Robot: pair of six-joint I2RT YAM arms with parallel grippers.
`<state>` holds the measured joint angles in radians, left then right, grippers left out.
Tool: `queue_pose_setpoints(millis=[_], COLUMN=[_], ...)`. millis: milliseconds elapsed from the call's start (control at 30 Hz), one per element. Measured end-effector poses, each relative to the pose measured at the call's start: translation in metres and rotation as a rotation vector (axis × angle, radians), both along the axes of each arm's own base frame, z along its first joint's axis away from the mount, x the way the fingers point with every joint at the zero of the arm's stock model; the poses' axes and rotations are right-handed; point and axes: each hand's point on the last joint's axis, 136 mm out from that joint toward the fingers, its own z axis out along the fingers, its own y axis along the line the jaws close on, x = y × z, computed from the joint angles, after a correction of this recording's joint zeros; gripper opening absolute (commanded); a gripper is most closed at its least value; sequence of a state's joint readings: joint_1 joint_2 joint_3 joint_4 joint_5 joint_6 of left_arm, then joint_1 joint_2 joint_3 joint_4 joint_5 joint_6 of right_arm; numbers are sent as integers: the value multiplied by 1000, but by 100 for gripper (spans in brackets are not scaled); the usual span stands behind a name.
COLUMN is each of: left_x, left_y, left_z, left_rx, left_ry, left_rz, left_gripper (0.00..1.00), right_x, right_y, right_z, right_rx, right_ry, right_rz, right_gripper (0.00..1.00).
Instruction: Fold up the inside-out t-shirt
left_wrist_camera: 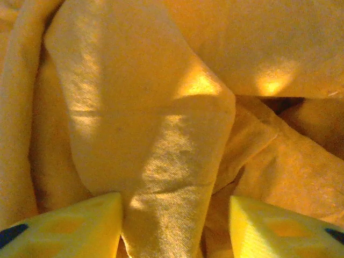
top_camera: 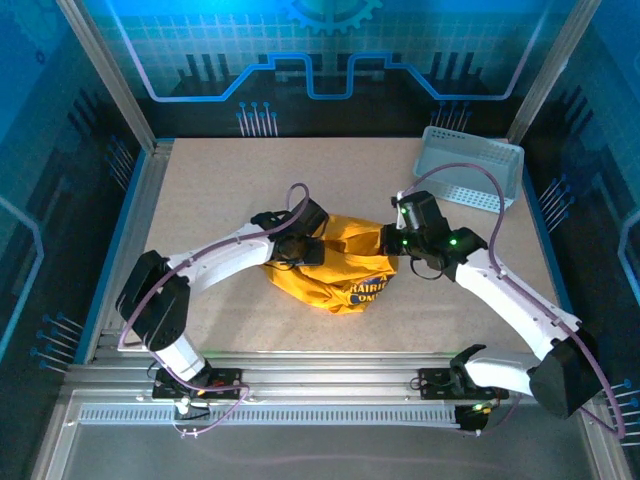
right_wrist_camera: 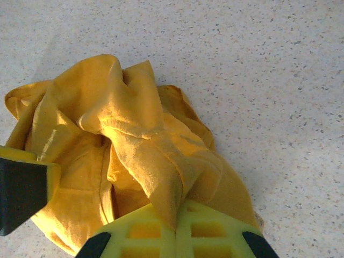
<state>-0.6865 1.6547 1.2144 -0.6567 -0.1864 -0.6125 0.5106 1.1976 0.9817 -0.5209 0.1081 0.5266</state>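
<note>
Plainly the t-shirt [top_camera: 335, 265] is nowhere near flat: it sits as a crumpled mustard heap in the middle of the desk [top_camera: 230, 180], between the two arms, which close in on it from either side. The right jaws are together and clamped on a ridge of the cloth at the heap's right edge. In the right wrist view the fabric runs straight out from between the shut fingers [right_wrist_camera: 145, 234] and fans away over the speckled desk. That grip looks meant to anchor or lift one side so the bundle can be drawn open.

The left arm [top_camera: 220, 260] reaches in from the other side, its jaws buried in the heap's left flank. The left jaws stand apart, and a raised fold of cloth lies between the two fingers [left_wrist_camera: 70, 228], close against one and clear of the other. My reading is that they straddle this fold to pinch it, though nothing is gripped there yet.

The cloth itself is soft and plain, thrown into deep rounded folds and shadowed pockets. Some dark blue lettering shows along the near edge in the top view. No sleeve, collar or hem can be made out for certain. A pale basket [top_camera: 470, 165] lies well apart at the far right corner.
</note>
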Motion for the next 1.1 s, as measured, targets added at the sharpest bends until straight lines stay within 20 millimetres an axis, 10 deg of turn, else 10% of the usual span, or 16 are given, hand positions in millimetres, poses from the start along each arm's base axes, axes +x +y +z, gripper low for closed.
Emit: queue_pose_setpoints(millis=[200, 400, 633, 733, 867, 1000, 1100], left_x=[2, 22, 66, 55, 31, 39, 52], left_y=[-7, 3, -20, -11, 22, 69, 93], left_z=[0, 38, 209, 290, 351, 313, 224], left_rx=[-56, -126, -300, -378, -417, -383, -299], left_ry=[-16, -96, -459, -657, -838, -798, -619], left_rz=[-36, -35, -108, -128, -97, 30, 132], left_gripper=[2, 0, 0, 0, 0, 0, 0], right_x=[2, 20, 29, 13, -33, -56, -45], right_y=[-15, -40, -65, -73, -80, -53, -7], right_z=[-1, 22, 114, 186, 256, 260, 179], right_rx=[-78, -121, -131, -62, 73, 153, 80], right_ry=[7, -11, -172, -351, -559, -618, -476], right_rz=[-40, -127, -195, -198, -158, -40, 77], right_gripper=[0, 0, 0, 0, 0, 0, 3])
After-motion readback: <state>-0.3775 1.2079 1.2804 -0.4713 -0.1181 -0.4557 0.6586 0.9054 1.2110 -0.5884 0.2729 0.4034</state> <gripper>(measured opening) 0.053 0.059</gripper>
